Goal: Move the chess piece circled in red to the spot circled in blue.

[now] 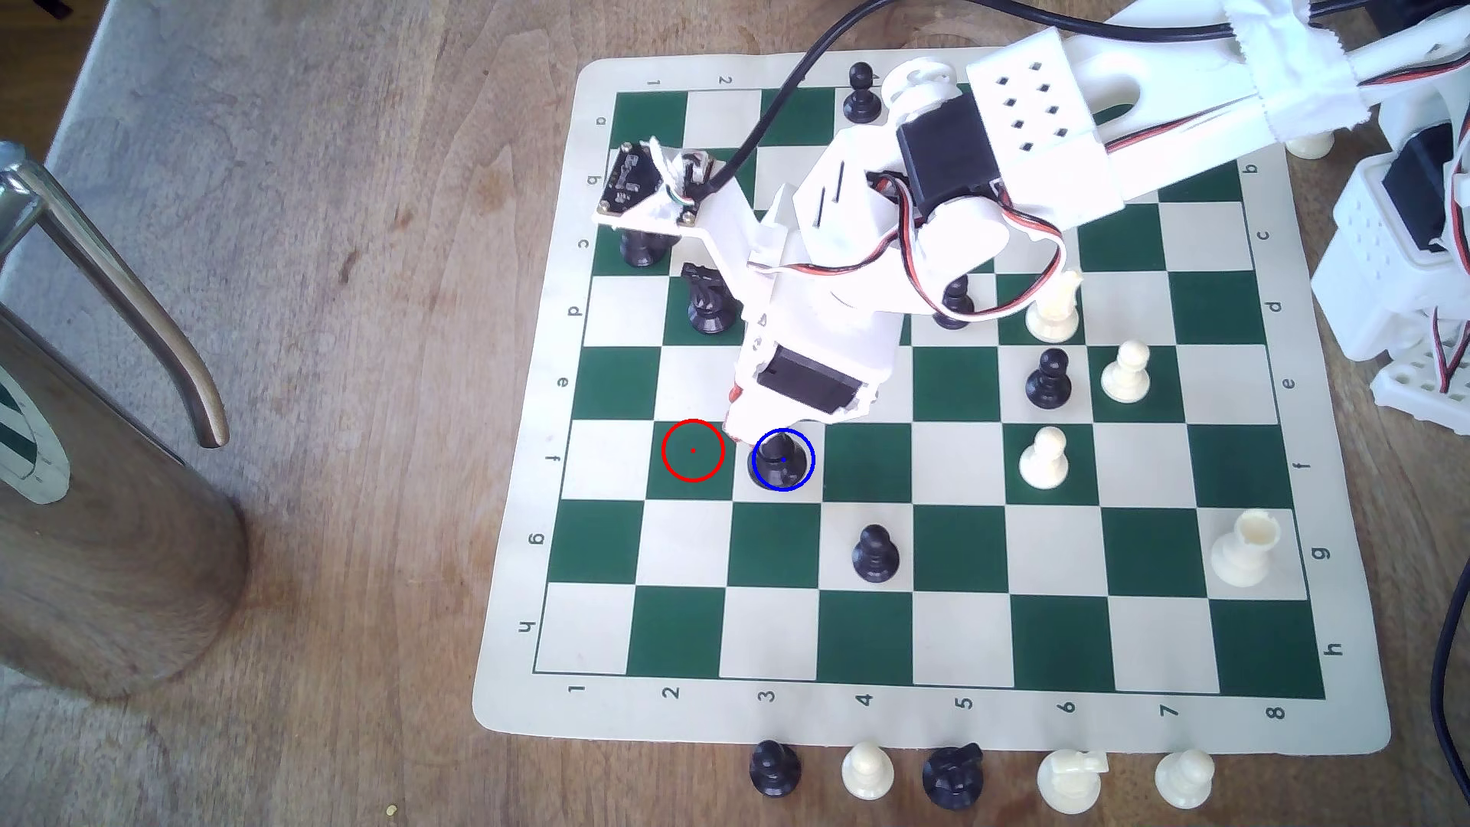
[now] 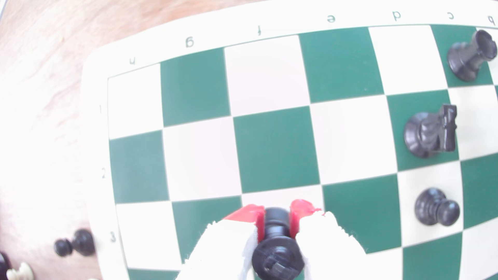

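The chess piece circled in red (image 1: 781, 467), a tall black piece with a ringed stem, stands inside the blue ring on the cream square (image 1: 810, 442) of row f, column 3. The red ring (image 1: 693, 451) marks the bare dark green square just to the exterior view's left. My gripper (image 1: 752, 439) reaches down over the piece from above. In the wrist view my gripper (image 2: 277, 215) is shut on the piece (image 2: 277, 255), with red pads (image 2: 248, 214) pressed to both sides of its stem. I cannot tell whether its base touches the board.
A black knight (image 1: 708, 302) and a black rook (image 1: 640, 248) stand behind the gripper, and a black pawn (image 1: 875, 554) stands in front to the exterior view's right. White pieces (image 1: 1044, 459) occupy the board's right half. Captured pieces (image 1: 867, 770) line the near edge. A metal jug (image 1: 103, 493) stands at left.
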